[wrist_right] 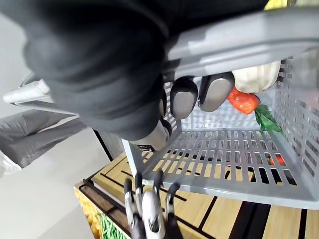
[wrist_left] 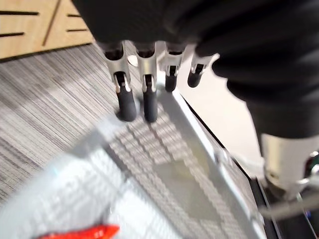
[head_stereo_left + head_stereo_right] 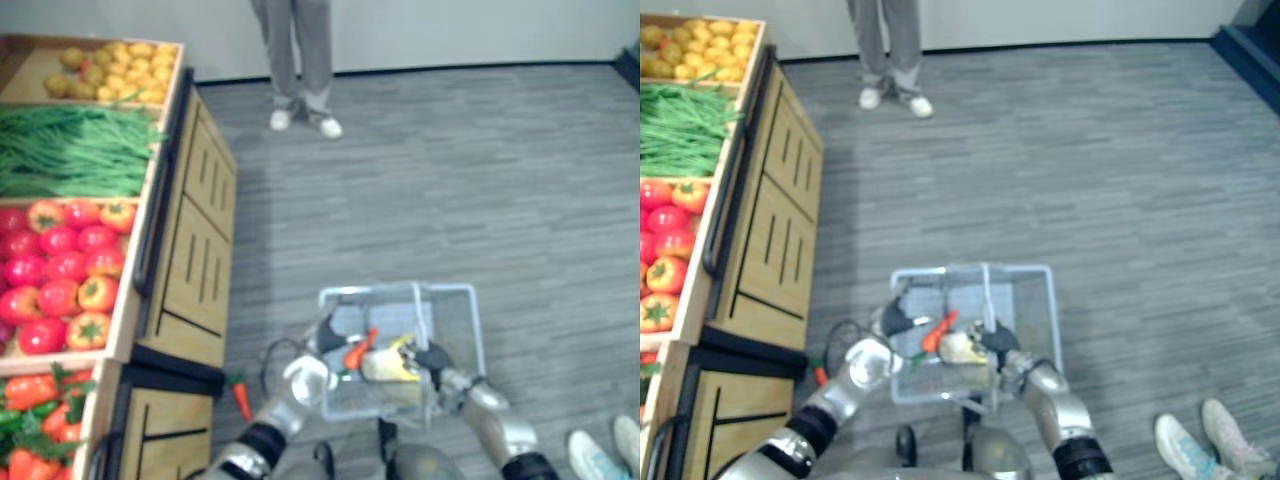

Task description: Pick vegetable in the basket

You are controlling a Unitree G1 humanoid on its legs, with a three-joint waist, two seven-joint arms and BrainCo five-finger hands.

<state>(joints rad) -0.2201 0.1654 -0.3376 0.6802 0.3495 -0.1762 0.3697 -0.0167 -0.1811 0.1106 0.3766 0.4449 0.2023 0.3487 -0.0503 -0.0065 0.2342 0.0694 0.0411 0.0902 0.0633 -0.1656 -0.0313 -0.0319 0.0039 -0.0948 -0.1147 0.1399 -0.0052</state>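
Grey plastic basket (image 3: 440, 288) is held by the right hand (image 3: 437, 358), its fingers curled tight round the handle (image 1: 239, 37). An orange carrot (image 3: 357, 351) lies inside, toward 9 o'clock, next to a pale yellow thing (image 3: 390, 362). The left hand (image 3: 328, 336) is at the basket's 9 o'clock rim, with straight fingers, holding nothing. A second carrot (image 3: 241, 397) lies on the floor (image 3: 450, 180) at 8 o'clock.

A grocery shop. A wooden stand (image 3: 190, 235) displays tomatoes (image 3: 60, 270) and green beans (image 3: 70, 150) in open bins; a shopping basket (image 3: 455, 297) is nearby.

Bright, even light leaves a faint shadow (soft-edged) on the floor (image 3: 450, 200) beside the stand (image 3: 190, 250).
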